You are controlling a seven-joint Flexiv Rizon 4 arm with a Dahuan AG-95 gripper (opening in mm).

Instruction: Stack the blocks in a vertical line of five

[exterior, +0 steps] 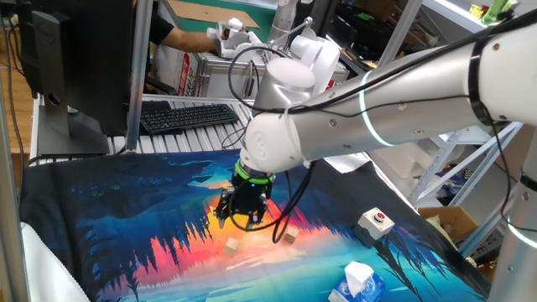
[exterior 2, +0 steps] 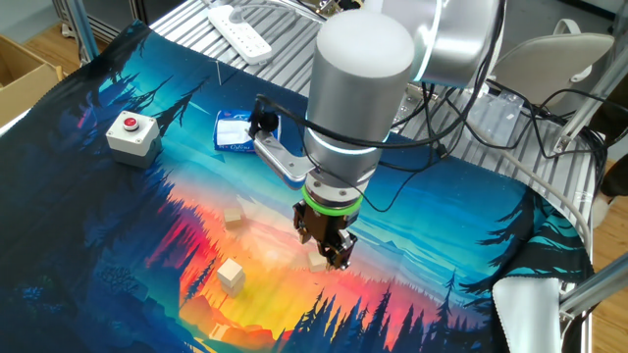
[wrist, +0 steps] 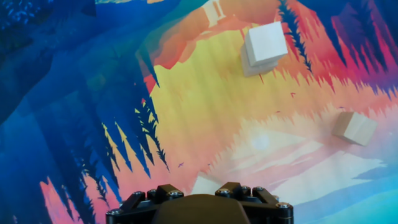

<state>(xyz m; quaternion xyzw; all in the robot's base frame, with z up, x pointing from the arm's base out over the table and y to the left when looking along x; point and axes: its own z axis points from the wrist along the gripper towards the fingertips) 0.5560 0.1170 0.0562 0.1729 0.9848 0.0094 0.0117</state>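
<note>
My gripper (exterior: 242,216) is low over the mat, also seen in the other fixed view (exterior 2: 334,253). Its jaws look slightly apart, above a tan block (exterior 2: 316,260) that rests on the mat. In the hand view that block (wrist: 205,185) peeks out just above the black gripper body, and the fingertips are hidden. Two blocks stand stacked (wrist: 264,45), also seen in the other fixed view (exterior 2: 231,277). A single block (wrist: 354,127) lies to the right. Two blocks (exterior: 230,247) (exterior: 289,238) show in front of the gripper.
A white box with a red button (exterior: 376,221) sits at the mat's right side. A blue-and-white carton (exterior: 359,281) lies near the front corner. A keyboard (exterior: 189,116) and a monitor stand beyond the mat's far edge. The arm's cables hang beside the gripper.
</note>
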